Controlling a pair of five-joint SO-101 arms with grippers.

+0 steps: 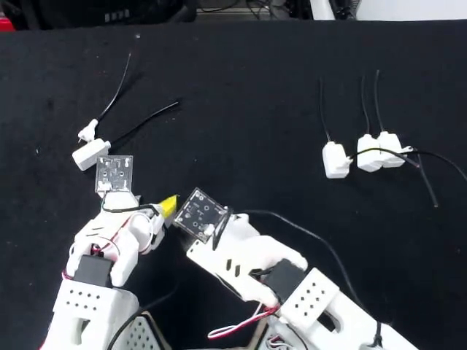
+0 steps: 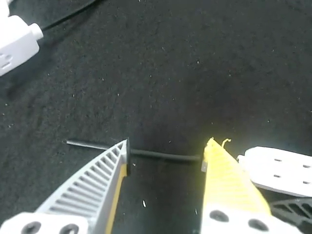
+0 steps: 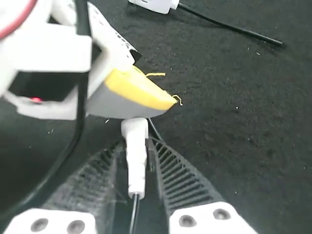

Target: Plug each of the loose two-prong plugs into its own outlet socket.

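- Two arms rise from 6 o'clock on the black worktop (image 1: 241, 95). The left arm (image 1: 102, 255) points toward 12 and the right arm (image 1: 255, 262) leans toward 10. Their tips nearly meet.
- Six white cable-end pieces can be counted.
- Two lie at 10 o'clock: a small plug (image 1: 87, 132) just beside a socket (image 1: 91, 154).
- A row of three white pieces (image 1: 368, 154) lies at 2 o'clock; which of them are plugs I cannot tell.
- The sixth, a held socket (image 3: 135, 156), is clenched between the fingers of the right gripper (image 3: 136, 144), with its cable trailing back.
- The left gripper (image 2: 165, 148) is released, its tips straddling one thin black cable (image 2: 163, 155).
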